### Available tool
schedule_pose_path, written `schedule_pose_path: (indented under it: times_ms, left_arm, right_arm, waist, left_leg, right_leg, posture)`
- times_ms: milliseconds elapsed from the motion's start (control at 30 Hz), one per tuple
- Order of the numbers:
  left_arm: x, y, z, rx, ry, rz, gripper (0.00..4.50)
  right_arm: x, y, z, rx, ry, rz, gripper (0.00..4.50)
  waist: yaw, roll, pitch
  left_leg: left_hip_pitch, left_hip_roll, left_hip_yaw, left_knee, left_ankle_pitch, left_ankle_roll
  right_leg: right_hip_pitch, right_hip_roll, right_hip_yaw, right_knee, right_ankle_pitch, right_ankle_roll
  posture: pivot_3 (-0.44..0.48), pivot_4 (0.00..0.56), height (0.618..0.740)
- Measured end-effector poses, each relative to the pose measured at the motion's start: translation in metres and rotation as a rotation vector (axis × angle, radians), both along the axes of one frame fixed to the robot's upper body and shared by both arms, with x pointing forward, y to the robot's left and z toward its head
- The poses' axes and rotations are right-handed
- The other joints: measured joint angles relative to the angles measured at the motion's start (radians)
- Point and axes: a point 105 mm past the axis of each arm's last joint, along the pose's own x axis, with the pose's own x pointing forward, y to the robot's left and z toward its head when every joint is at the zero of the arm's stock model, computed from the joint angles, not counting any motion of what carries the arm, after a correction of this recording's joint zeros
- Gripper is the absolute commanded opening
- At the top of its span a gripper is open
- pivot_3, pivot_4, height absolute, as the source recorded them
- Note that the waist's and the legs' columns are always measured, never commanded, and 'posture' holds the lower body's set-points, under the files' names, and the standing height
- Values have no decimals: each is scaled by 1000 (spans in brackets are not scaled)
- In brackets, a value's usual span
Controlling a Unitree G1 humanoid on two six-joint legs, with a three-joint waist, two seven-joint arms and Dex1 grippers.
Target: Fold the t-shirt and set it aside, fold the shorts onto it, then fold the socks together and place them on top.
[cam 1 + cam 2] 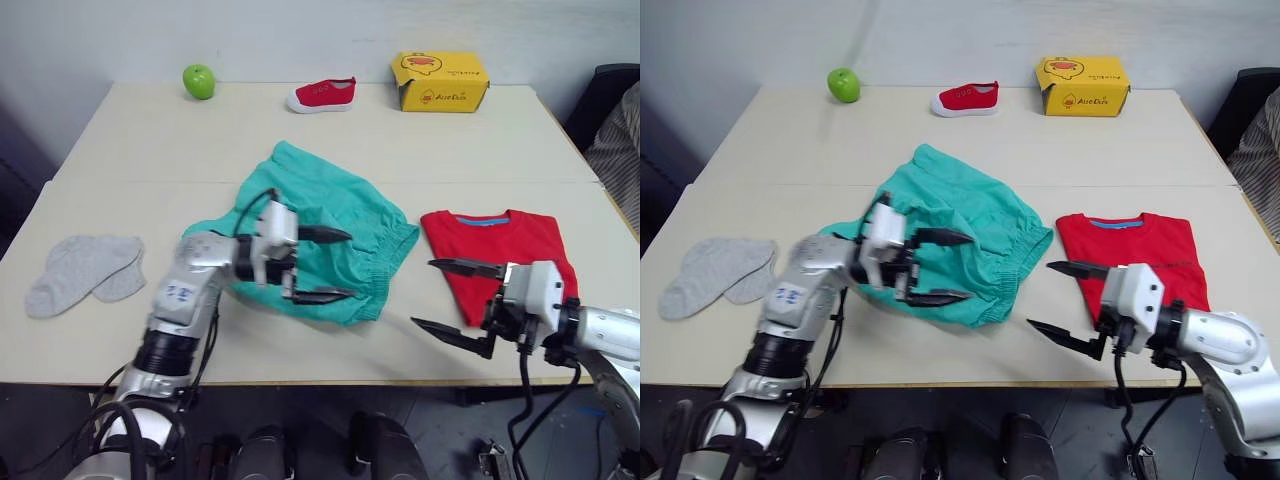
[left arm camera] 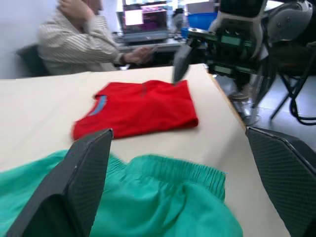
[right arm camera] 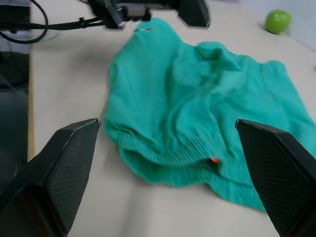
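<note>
The teal shorts (image 1: 330,225) lie crumpled in the middle of the table, waistband toward the near right, with a small red-orange tag (image 3: 214,160). My left gripper (image 1: 335,265) hovers open over their near part, nothing between its fingers. The red t-shirt (image 1: 500,255) lies folded to the right of the shorts, blue collar band facing the far side. My right gripper (image 1: 455,300) stands open just left of the t-shirt's near corner, fingers pointing at the shorts, holding nothing. The light grey socks (image 1: 82,272) lie side by side at the table's near left.
Along the far edge sit a green apple (image 1: 199,81), a small red shoe (image 1: 322,95) and a yellow box (image 1: 440,81). A person in a striped shirt (image 2: 81,42) sits past the table's right side. The table's front edge (image 1: 330,382) runs just below both grippers.
</note>
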Motion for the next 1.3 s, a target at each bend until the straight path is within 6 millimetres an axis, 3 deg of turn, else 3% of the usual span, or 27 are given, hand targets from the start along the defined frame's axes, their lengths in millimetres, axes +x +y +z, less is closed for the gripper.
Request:
schedule_pose_path:
  times_ms: [133,233,333,433,533,667,867,1133,1300]
  left_arm:
    - [14,97,-34,244,-30,242,4479]
    - [15,148,-52,392,-44,351,4479]
    - [18,175,-58,491,-71,417,4479]
    - [24,189,-61,563,-105,465,4499]
    - [34,192,-64,607,-131,497,4500]
    - [48,182,-61,630,-187,485,4500]
    - [67,169,-58,677,-268,483,4500]
    - [85,140,-60,587,-290,501,4500]
    - [90,131,-62,571,-290,510,3259]
  right_arm:
    - [12,34,-19,-100,25,83,4500]
    - [26,50,-45,-156,55,68,4500]
    - [37,64,-58,-212,7,49,4500]
    - [46,64,-68,-293,-40,18,4316]
    - [56,66,-69,-327,-96,-1,3616]
    - [68,64,-68,-373,-146,-29,2104]
    - [70,64,-70,-383,-165,-34,11]
    - [62,53,-73,-369,-146,-25,11]
    - [60,48,-74,-364,-127,-22,0]
  waist:
    - [-21,0,0]
    - [-21,0,0]
    - [-11,0,0]
    - [-3,0,0]
    - [-4,0,0]
    - [-4,0,0]
    - [-2,0,-1]
    - [2,2,-2]
    - [-1,2,-2]
  left_leg:
    - [1,2,1,-1,-1,-2]
    - [-2,1,0,-1,-1,-2]
    - [-4,-1,1,0,-3,1]
    - [-5,-2,2,1,-4,4]
    - [-5,-2,3,3,-5,5]
    - [-5,-2,3,4,-5,5]
    - [-3,-2,3,5,-5,5]
    - [-3,-2,3,5,-5,7]
    - [-3,-2,3,5,-5,7]
  right_leg:
    - [-2,0,-3,1,-1,-2]
    - [-5,0,-6,3,-2,-3]
    - [-6,-1,-10,4,-1,-2]
    - [-5,-1,-10,4,0,0]
    - [-4,-1,-9,3,1,2]
    - [-3,0,-9,4,1,2]
    - [0,0,-9,4,2,3]
    - [0,-1,-9,4,2,4]
    - [0,-1,-9,4,2,4]
  posture:
    - [0,150,740]
    - [0,150,740]
    - [0,150,740]
    - [0,150,740]
    - [0,150,740]
    - [0,150,740]
    - [0,150,740]
    - [0,150,740]
    - [0,150,740]
